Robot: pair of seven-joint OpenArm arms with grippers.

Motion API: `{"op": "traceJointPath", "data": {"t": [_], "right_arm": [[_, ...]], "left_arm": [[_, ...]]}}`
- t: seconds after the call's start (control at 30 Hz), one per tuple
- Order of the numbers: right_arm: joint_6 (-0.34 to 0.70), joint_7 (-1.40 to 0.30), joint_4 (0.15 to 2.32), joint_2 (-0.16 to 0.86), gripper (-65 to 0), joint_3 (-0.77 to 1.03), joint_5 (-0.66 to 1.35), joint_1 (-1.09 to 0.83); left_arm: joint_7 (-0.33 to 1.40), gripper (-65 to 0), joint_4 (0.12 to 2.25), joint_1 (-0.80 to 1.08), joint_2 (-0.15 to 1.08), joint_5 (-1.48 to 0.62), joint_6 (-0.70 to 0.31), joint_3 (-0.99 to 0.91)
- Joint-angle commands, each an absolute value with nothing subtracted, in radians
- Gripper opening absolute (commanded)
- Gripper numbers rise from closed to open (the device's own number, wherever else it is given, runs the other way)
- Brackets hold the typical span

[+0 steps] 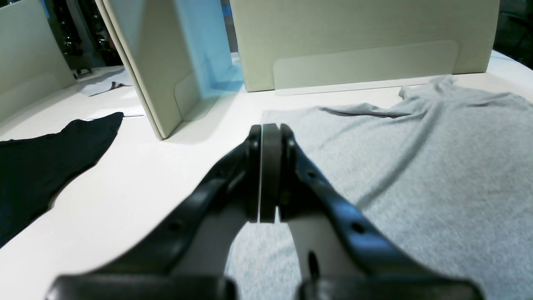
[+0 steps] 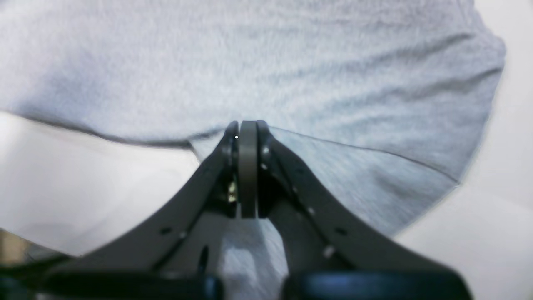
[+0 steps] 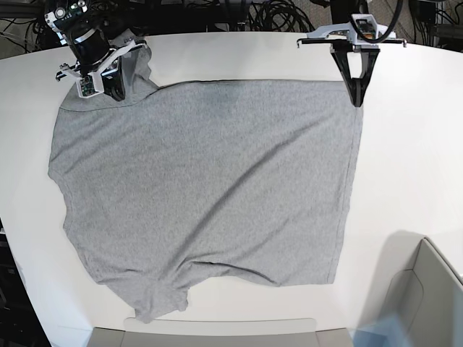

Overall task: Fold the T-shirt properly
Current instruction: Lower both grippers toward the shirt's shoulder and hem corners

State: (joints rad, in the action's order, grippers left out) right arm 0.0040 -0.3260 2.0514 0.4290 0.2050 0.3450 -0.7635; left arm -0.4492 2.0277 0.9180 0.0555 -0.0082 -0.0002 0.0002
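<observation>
The heather-grey T-shirt point(image 3: 210, 181) lies spread with its plain side up on the white table point(image 3: 412, 144). At the shirt's far left corner my right gripper point(image 3: 119, 87) is shut, empty, above a bunched bit of fabric. In the right wrist view the cloth point(image 2: 291, 62) folds away from the shut right gripper point(image 2: 247, 125). My left gripper point(image 3: 355, 101) points down at the shirt's far right corner, shut. In the left wrist view the left gripper point(image 1: 270, 127) hovers over the flat shirt point(image 1: 416, 166); no fabric shows between the pads.
Beige cardboard panels point(image 1: 362, 41) and an angled one point(image 1: 145, 62) stand beyond the shirt. A black cloth point(image 1: 41, 166) lies to the left in the left wrist view. A box point(image 3: 427, 289) sits at the table's near right corner. Cables point(image 3: 275, 14) run behind the table.
</observation>
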Motion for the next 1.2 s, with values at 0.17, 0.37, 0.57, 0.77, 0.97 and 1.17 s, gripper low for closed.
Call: {"op": "traceJointPath", "data": {"t": [0.17, 0.37, 0.57, 0.77, 0.97, 1.17], "right_arm": [[0.007, -0.39, 2.071, 0.479, -61.8, 0.246, 0.578, -0.713], [0.033, -0.611, 2.071, 0.446, -61.1, 0.406, 0.826, -0.615], [0.326, -0.76, 2.069, 0.309, -61.0, 0.639, 0.918, -0.539], [0.341, -0.769, 2.069, 0.216, -61.0, 0.68, 0.67, -0.538], [0.341, -0.691, 2.069, 0.196, -61.2, 0.68, 0.499, -0.518], [0.343, -0.687, 2.069, 0.203, -61.2, 0.682, 0.496, -0.437]], "left_arm": [[-0.469, -52.8, 2.045, 0.931, 0.09, -0.002, 0.001, 0.002], [-0.403, -49.2, 2.045, 0.892, 0.209, -0.004, 0.002, 0.01], [-0.384, -49.2, 2.045, 0.86, 0.275, -0.004, 0.002, 0.002], [-0.381, -49.2, 2.043, 0.837, 0.308, -0.005, 0.002, 0.007], [-0.34, -49.2, 2.043, 0.799, 0.3, -0.005, 0.002, 0.01], [-0.269, -49.2, 2.043, 0.766, 0.243, -0.005, 0.002, 0.01]]}}
